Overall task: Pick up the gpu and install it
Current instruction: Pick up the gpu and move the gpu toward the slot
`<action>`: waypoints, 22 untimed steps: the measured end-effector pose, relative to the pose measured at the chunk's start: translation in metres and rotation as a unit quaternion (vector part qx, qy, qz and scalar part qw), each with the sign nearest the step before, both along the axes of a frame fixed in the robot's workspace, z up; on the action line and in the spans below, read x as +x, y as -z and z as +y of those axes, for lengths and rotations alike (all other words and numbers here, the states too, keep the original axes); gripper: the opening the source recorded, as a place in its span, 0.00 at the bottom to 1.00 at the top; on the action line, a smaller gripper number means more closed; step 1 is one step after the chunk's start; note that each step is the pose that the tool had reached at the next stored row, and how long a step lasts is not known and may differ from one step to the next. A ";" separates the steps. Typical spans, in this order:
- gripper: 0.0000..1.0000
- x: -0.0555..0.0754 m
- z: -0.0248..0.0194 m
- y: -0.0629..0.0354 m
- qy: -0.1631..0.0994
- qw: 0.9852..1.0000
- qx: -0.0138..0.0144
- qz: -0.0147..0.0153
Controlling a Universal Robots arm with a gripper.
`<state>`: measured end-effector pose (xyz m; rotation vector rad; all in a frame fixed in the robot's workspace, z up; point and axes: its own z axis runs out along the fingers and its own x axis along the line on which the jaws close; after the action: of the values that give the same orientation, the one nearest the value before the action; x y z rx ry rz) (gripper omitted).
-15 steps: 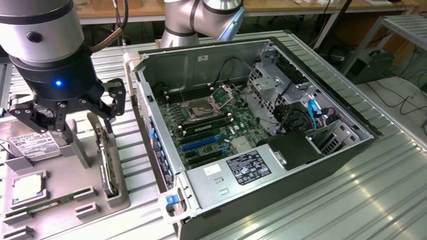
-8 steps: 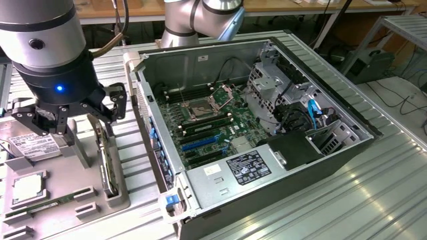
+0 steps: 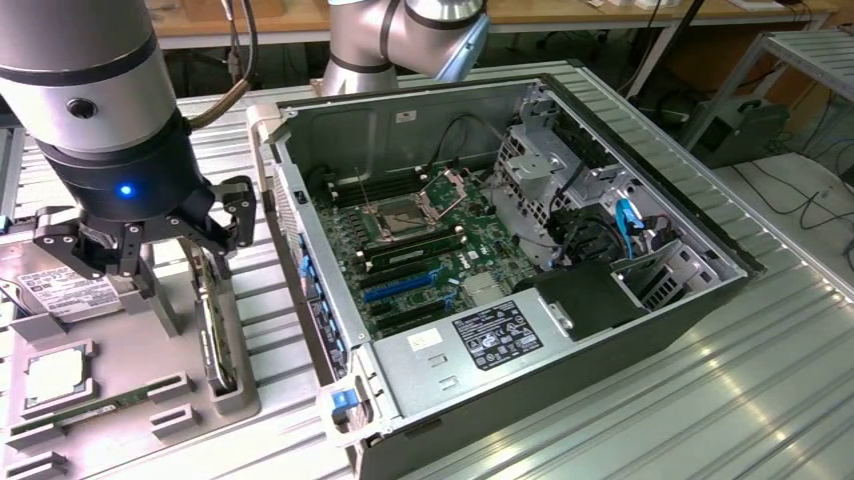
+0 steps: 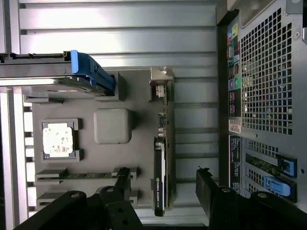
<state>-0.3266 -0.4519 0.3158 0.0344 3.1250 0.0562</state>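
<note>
The hand [image 3: 147, 240] is held wide open and empty above the gpu [image 4: 159, 191], which is stood on edge along the edge of the tray [image 4: 139, 143] nearest the case [image 3: 340, 135] on the desk [image 3: 747, 390].

Gpu [image 4: 160, 167] on edge in tray [image 4: 139, 143], exterior view's left of case [image 3: 387, 120]; gripper [image 4: 163, 172] above, jaws flanking it.

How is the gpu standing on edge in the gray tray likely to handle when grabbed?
The gpu looks like a flat rigid card, so probably stiff, not floppy. Standing thin on edge in the tray, it might tip from a sideways nudge by the open gripper.
</note>
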 end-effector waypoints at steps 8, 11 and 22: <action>0.66 0.000 0.0000 0.0150 0.000 1.000 0.000 -0.001; 0.66 0.000 -0.0038 0.0191 0.000 1.000 0.000 0.000; 0.66 0.000 -0.0099 0.0349 0.000 1.000 0.000 -0.001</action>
<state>-0.3267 -0.4618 0.2808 0.0344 3.1239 0.0564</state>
